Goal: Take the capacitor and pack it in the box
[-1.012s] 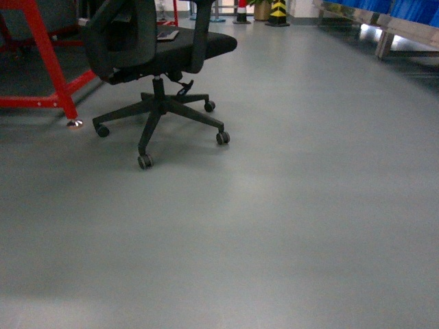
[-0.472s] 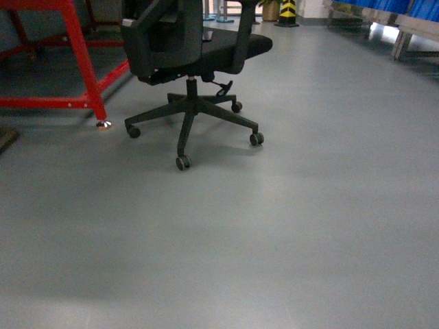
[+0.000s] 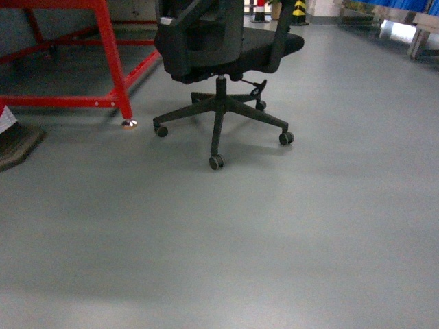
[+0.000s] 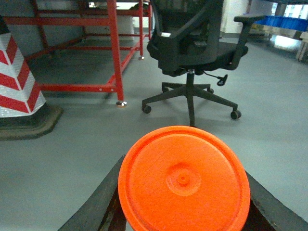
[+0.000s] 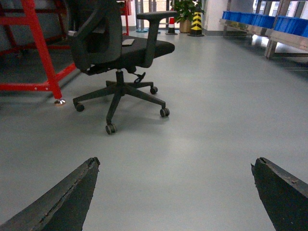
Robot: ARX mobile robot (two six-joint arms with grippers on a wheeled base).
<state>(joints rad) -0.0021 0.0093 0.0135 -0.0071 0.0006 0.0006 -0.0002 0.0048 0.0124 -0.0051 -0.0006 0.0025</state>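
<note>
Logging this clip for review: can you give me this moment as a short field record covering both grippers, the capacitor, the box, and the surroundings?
left gripper: shut on the capacitor, whose orange round top fills the left wrist view
right gripper: open, empty, fingers wide apart
box: not in any view
setting: open grey floor, no work surface in sight
ahead: black office chair on castors
left side: red metal frame; red-and-white striped cone in the left wrist view
far right: blue bins on a rack
</note>
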